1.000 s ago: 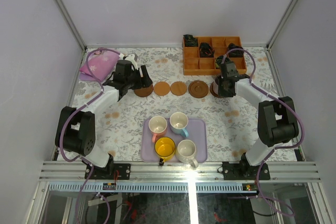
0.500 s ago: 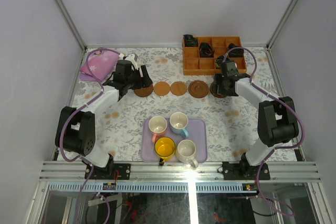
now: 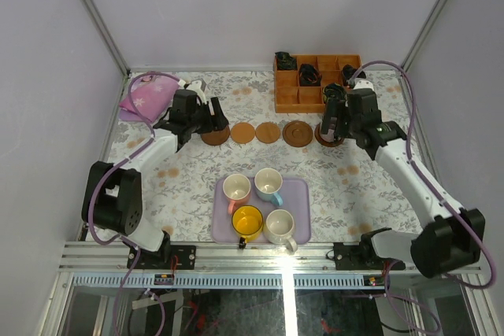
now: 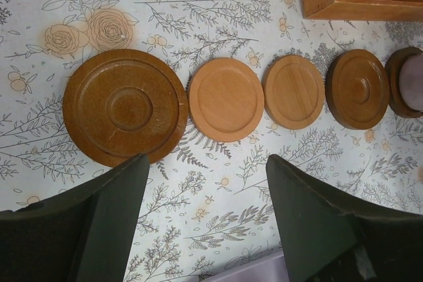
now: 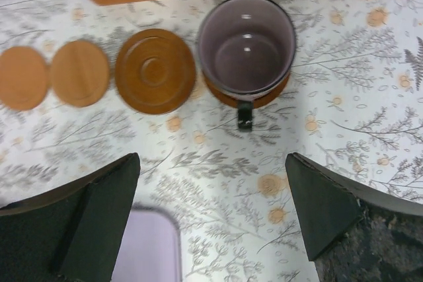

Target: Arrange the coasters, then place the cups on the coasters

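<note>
Along the worktop's [image 3: 181, 179] far side five coasters [image 3: 268, 132] lie in a row, the purple cup [image 5: 246, 45] seated on the rightmost below the spread, empty right pincer [image 5: 211, 163]; the left pincer [image 4: 206, 163] gapes too, and four cups [image 3: 268, 182] wait on the tray [image 3: 302, 186].

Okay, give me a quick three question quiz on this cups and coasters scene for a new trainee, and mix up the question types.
1. Count: how many cups stand on the lavender tray?
2. True or false: the purple cup sits on the rightmost coaster of the row.
3. Pick one. The right tool is: A, open and holding nothing; B, shut on the purple cup; C, shut on a coaster.

Key: 1, four. 2, true. 3, A.
</note>
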You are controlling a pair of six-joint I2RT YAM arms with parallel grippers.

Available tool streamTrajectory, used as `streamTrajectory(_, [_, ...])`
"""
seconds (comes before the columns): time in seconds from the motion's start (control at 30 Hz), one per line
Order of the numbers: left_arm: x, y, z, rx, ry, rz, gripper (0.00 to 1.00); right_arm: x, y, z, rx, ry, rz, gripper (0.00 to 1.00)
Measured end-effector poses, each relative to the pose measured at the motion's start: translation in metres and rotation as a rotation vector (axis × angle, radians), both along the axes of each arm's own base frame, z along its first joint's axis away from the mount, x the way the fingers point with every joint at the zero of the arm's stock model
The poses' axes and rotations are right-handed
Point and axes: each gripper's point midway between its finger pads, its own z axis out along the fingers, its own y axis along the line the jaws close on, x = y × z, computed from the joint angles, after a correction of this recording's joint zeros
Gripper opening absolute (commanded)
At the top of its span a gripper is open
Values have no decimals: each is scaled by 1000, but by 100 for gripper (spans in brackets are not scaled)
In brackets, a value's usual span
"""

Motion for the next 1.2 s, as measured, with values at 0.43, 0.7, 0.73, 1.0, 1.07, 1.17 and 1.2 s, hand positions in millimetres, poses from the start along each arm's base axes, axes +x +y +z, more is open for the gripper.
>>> streamTrajectory(0.43, [-9,2,5,-4,-14,-1,72,-82,90,0,21,62,361,100])
streamTrajectory(0.7, [-18,4,19,-13,-46,-2,72,-137,116,-29,46,171,524,100])
streamTrajectory(0.73, [-19,4,19,-14,-47,-2,73,-148,120,-30,55,181,554,99])
streamTrajectory(1.0, [-27,4,16,-25,-34,-1,73,-231,131,-43,124,299,752,100])
streamTrajectory(1.07, [-27,3,17,-32,-32,-3,74,-248,133,-45,138,328,789,99])
streamTrajectory(1.17, [-29,2,18,-40,-31,-9,75,-269,137,-49,145,374,834,100])
streamTrajectory(1.2, [-29,1,18,-41,-31,-10,75,-275,138,-51,144,387,848,99])
